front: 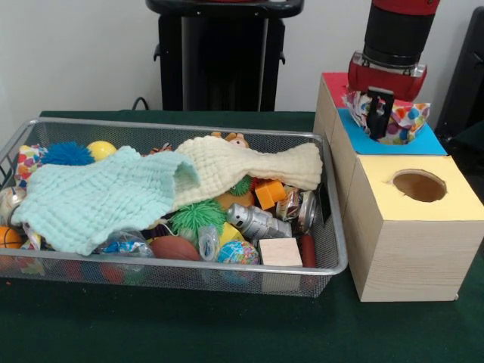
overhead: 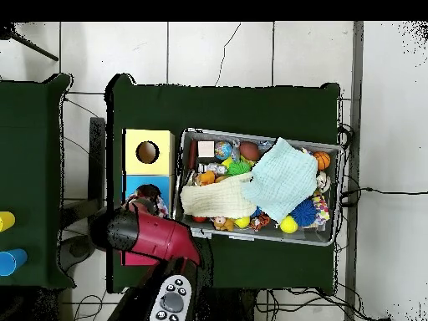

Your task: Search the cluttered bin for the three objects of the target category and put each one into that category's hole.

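Observation:
My gripper (front: 380, 115) is shut on a white polka-dot cloth (front: 407, 121) and is pushing it into the hole in the blue top (front: 427, 141) of the middle wooden box. The cloth bunches out on both sides of the black fingers. The round hole in the blue top is hidden under the gripper and cloth. In the overhead view the gripper (overhead: 149, 199) sits over the blue top (overhead: 132, 182). The wire mesh bin (front: 336, 227) stands left of the boxes. A dotted, colourful piece (front: 28, 161) lies at its far left end; I cannot tell if it is cloth.
A mint knitted cloth (front: 91, 197) and a cream knitted cloth (front: 249, 165) cover much of the toy clutter in the bin. The yellow-topped box with an open hole (front: 419, 185) is nearest the camera. The red-topped box (front: 333, 85) is behind the blue one.

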`<action>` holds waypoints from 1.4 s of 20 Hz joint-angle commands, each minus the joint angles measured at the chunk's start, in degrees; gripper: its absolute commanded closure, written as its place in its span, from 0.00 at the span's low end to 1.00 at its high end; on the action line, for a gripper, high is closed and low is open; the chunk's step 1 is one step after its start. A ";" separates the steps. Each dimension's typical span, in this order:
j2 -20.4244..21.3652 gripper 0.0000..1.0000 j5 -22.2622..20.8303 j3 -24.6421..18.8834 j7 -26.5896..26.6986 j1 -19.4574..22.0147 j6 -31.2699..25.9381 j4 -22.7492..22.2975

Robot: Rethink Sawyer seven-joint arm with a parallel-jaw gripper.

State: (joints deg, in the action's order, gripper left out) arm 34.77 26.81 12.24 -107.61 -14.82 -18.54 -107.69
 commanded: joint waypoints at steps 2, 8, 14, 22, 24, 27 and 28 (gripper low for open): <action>-6.40 1.00 2.01 -8.67 -10.89 2.39 -3.09 -1.90; -9.09 1.00 2.19 -11.98 -8.88 4.50 -4.00 -1.20; -14.48 1.00 0.54 -15.78 -5.81 7.52 0.85 0.69; -19.17 1.00 -4.55 -19.11 -2.97 10.29 10.35 2.45; -20.54 1.00 -7.60 -21.00 -1.97 12.09 14.44 2.91; -21.45 1.00 -12.09 -21.84 -5.91 12.86 23.86 2.85; -21.46 1.00 -12.86 -20.81 -8.65 11.85 26.91 2.81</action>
State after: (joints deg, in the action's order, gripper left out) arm 32.31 20.08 1.97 -107.65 -5.48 -17.75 -106.35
